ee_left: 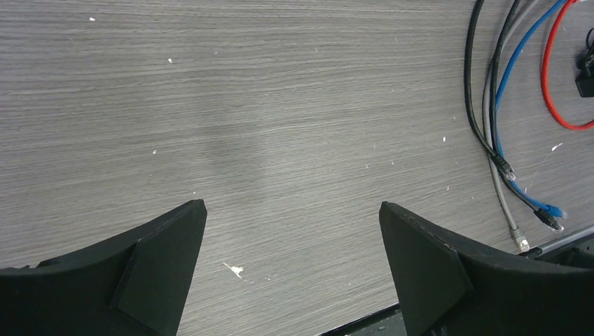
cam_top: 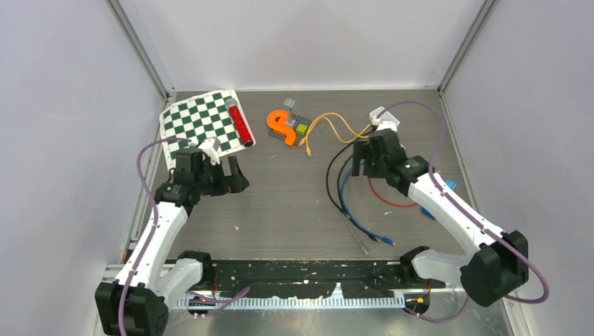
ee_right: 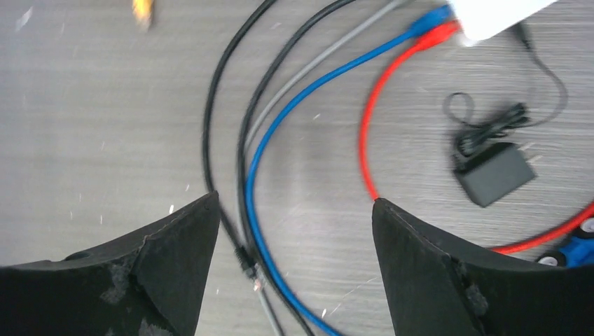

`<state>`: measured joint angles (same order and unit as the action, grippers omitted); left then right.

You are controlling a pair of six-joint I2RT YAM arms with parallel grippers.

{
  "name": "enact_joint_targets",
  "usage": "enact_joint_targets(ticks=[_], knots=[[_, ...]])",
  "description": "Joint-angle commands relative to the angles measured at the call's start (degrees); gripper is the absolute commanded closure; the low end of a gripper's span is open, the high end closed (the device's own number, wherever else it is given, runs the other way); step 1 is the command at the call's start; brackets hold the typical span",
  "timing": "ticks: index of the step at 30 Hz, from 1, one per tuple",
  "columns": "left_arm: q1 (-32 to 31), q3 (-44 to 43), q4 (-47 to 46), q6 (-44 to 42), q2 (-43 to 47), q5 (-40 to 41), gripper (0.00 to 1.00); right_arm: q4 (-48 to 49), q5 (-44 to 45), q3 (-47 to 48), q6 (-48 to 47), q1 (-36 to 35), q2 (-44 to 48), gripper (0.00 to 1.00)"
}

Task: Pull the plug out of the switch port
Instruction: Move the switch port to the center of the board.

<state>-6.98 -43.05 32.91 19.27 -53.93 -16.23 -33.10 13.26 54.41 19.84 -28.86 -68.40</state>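
Observation:
In the right wrist view the white switch (ee_right: 501,14) sits at the top right edge, with a blue plug (ee_right: 434,15) and a red plug (ee_right: 438,35) still at its ports. My right gripper (ee_right: 294,199) hangs open above the cable bundle. A black plug (ee_right: 246,262) lies loose on the table close to its left finger, touched by neither finger. In the top view the right gripper (cam_top: 364,155) is over the cables at the right. My left gripper (ee_left: 291,204) is open over bare table, empty, and it sits at the left (cam_top: 231,173) in the top view.
A black power adapter (ee_right: 490,171) lies right of the red cable (ee_right: 364,140). Loose cable ends (ee_left: 520,243) rest near the front edge. An orange hook-shaped piece (cam_top: 279,124), an orange cable (cam_top: 336,122), a checkered board (cam_top: 203,120) and a red cylinder (cam_top: 239,122) sit at the back.

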Motion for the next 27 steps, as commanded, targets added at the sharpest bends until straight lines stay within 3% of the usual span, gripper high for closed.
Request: enact_joint_targets(ticks=[1, 6, 9, 18, 27], knots=[[-2.12, -2.73, -2.58, -0.54, -0.12, -0.18, 0.01, 1.64, -5.85, -0.28, 4.2, 10.48, -0.26, 0.15], [-6.62, -4.26, -3.01, -0.07, -2.31, 1.37, 0.01, 10.59, -20.26, -1.7, 6.33, 14.38, -4.38, 0.25], [-8.66, -4.76, -2.95, 0.35, -3.28, 1.77, 0.01, 16.88, -25.66, 1.44, 9.65, 14.39, -11.7, 0.28], [-9.45, -3.74, -1.18, -0.26, -1.59, 4.03, 0.01, 22.8, -26.82, 12.65, 12.64, 14.29, -33.28, 0.31], [-9.45, -3.15, -1.2, -0.32, -2.1, 4.46, 0.01, 23.09, -24.63, 17.61, 11.54, 13.98, -40.28, 0.34]])
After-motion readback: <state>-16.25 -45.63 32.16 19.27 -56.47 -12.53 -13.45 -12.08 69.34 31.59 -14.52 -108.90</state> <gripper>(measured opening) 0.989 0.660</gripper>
